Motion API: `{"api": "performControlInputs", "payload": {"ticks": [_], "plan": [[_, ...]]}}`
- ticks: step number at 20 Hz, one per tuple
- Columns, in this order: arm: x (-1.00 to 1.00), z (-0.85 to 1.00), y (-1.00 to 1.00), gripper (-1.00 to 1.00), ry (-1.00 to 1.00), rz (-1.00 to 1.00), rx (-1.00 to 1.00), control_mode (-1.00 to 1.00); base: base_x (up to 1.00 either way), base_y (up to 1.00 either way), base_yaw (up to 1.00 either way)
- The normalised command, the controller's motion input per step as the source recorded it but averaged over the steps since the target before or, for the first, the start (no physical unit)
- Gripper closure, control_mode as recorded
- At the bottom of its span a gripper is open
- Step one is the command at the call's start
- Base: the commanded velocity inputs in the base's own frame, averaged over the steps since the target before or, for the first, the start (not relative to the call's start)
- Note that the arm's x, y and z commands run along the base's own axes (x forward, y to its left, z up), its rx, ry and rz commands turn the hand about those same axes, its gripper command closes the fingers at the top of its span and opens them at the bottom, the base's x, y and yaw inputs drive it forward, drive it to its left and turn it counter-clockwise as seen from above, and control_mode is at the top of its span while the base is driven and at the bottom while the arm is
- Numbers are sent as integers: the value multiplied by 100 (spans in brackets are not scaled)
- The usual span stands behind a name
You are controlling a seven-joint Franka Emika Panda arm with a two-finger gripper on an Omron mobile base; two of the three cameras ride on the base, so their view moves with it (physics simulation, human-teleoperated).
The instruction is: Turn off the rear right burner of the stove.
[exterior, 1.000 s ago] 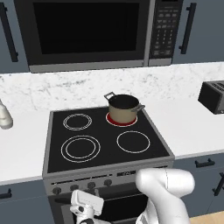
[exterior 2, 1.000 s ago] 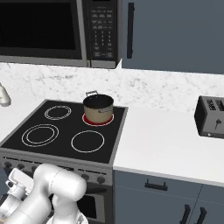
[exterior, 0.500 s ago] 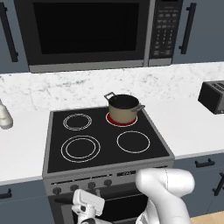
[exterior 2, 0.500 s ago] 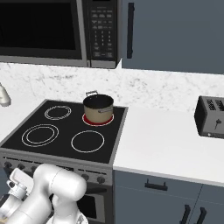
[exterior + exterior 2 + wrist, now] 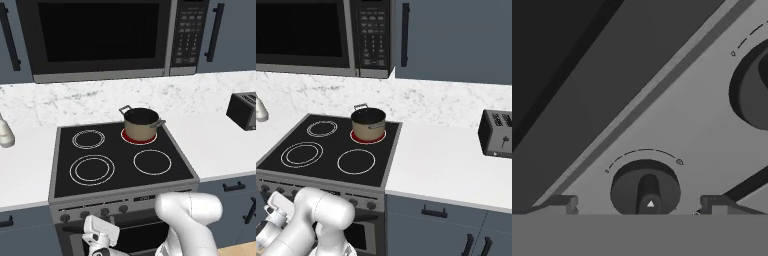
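Observation:
The stove is a black glass-top range. Its rear right burner glows red under a small tan pot; both also appear in the right base view as the burner and pot. My gripper hangs low in front of the grey knob strip. In the hand view the gripper is open, with a dark knob centred between its fingertips and not touching them. The knob's white pointer mark faces the camera. A second knob sits further along the strip.
A steel microwave hangs above the stove. A dark toaster stands on the white counter to the right. A pale bottle is on the left counter. Grey drawers sit beside the oven door.
The hand has crept slightly rightward and closer to the knob strip. The pot and the glowing burner are unchanged.

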Motion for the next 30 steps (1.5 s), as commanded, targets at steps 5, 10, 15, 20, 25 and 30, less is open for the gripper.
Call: {"api": "performControlInputs", "payload": {"ticks": [5,10,15,20,25,30], "plan": [[0,0,0,100,0,0,1,-100,0,0,0],[2,20,0,100,4,0,13,-100,0,0,0],[7,35,-4,100,4,0,28,-100,0,0,0],[13,45,-19,100,9,-4,46,-100,0,0,0],[5,49,-32,100,7,-6,61,-100,0,0,0],[0,53,-34,100,2,-9,68,-100,0,0,0]]}}
